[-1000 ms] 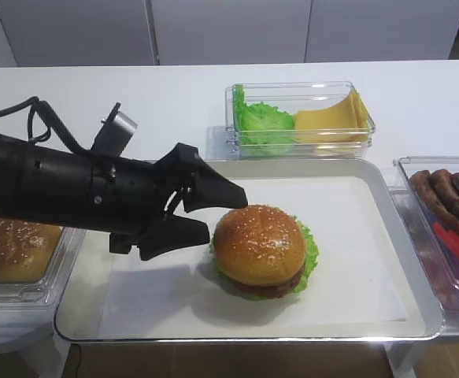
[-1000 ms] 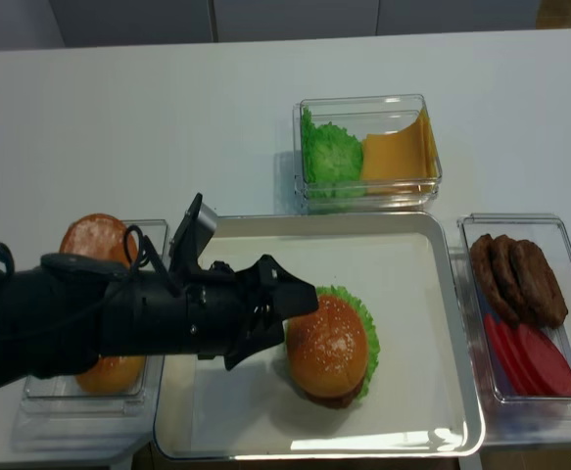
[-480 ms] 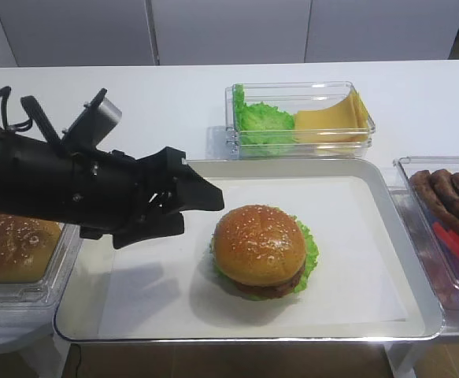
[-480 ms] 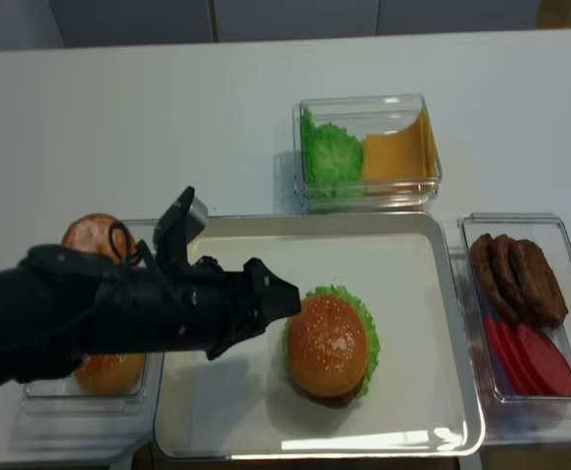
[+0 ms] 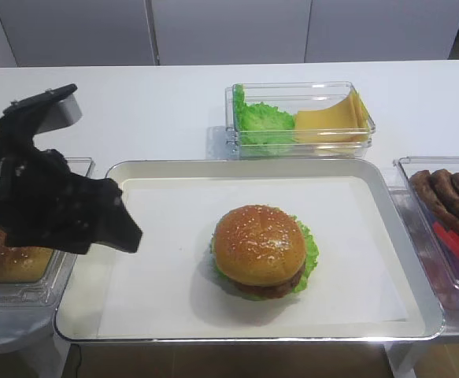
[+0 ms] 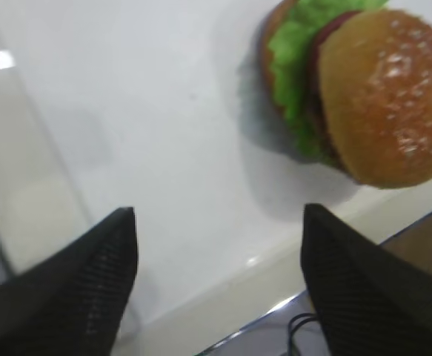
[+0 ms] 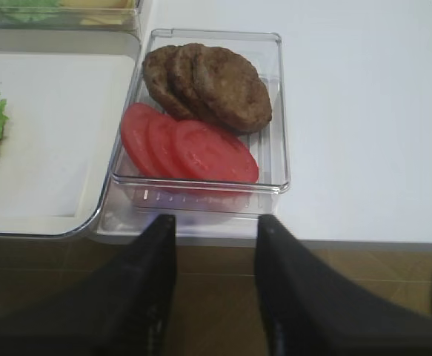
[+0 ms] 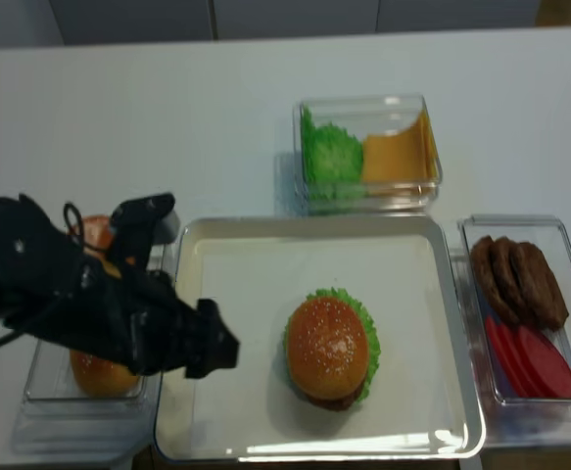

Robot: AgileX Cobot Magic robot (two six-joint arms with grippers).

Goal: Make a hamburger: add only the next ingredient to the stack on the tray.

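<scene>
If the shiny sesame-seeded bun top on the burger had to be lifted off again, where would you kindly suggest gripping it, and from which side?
I would grip the shiny golden-brown sesame bun top across its lower rim, coming straight down from above with jaws open wider than the dome. The crown is smooth and rounded, so fingers would likely slip there, while the frilly green lettuce sticks out mostly on the right, so closing front-to-back should avoid it.

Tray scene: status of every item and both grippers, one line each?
sesame bun top: seated on the stack, released.
stack: upright on the tray, lettuce showing at its edge.
tray: holds only the burger.
left gripper: open, empty, apart from the burger.
right gripper: partly open, empty, before the patty bin.
patty and tomato bin: stocked, untouched.
lettuce and cheese bin: stocked.
bun bin: bun inside.
</scene>
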